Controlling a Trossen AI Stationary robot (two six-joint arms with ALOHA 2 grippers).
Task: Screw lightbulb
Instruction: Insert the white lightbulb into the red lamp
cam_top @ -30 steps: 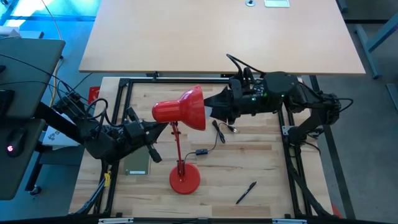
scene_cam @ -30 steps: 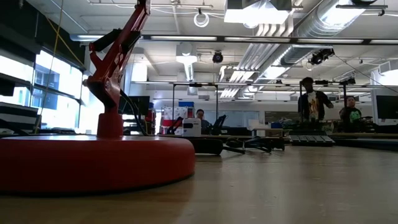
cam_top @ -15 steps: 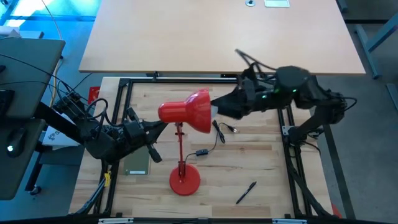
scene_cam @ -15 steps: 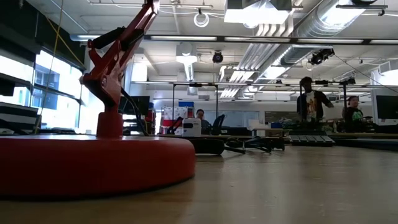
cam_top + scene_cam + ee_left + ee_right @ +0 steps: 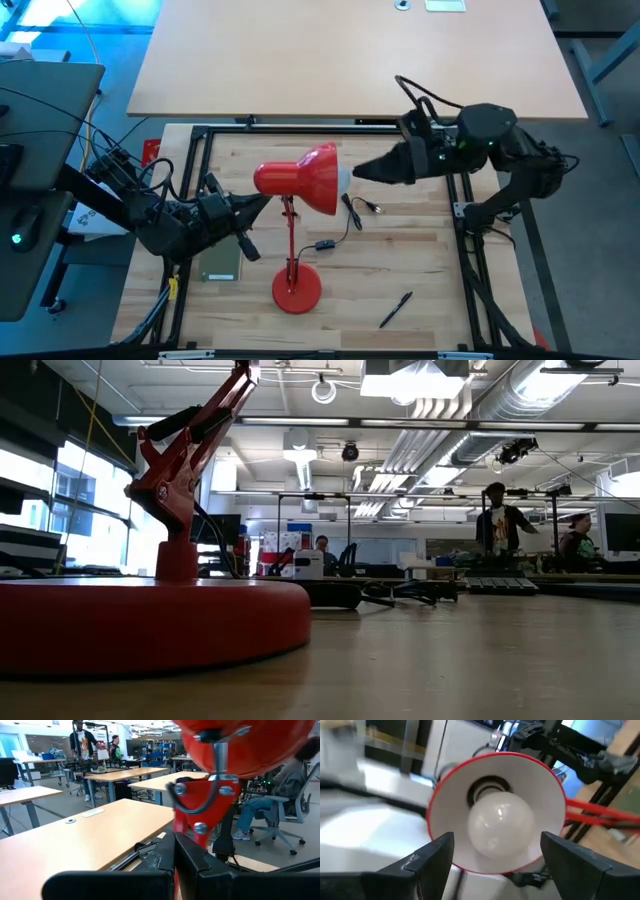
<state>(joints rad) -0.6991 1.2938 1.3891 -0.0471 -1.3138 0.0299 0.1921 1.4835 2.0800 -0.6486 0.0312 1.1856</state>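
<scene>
We see the red desk lamp (image 5: pixel 295 215) standing on the wooden tabletop (image 5: pixel 420 270), its base near the front edge and its shade (image 5: pixel 318 178) tipped sideways, mouth facing the right arm. Compared with a second ago the shade sits a little further right and is turned more toward that arm, and the right arm has drawn back: then its pincer was up against the shade's mouth, now the right pincer (image 5: pixel 362 172) hangs just clear of the rim with a visible gap.

In the right wrist view the lightbulb (image 5: pixel 499 827) sits inside the shade, its narrow end in the socket behind it, its round end poking toward the camera. The right pincer (image 5: pixel 495 851) is spread, one finger (image 5: pixel 436 854) on each side of the bulb's outline and touching nothing.

The left pincer (image 5: pixel 243 208) is pressed together on nothing, just short of the lamp's arm, not holding it; the left wrist view shows the red joint (image 5: pixel 202 810) right ahead of the fingers.

We judge the bulb is released and seated, so screwing looks done or near done; how tight it is we cannot tell.

A black pen (image 5: pixel 395 309) lies near the front right, a cable (image 5: pixel 345 225) beside the lamp stem.
</scene>
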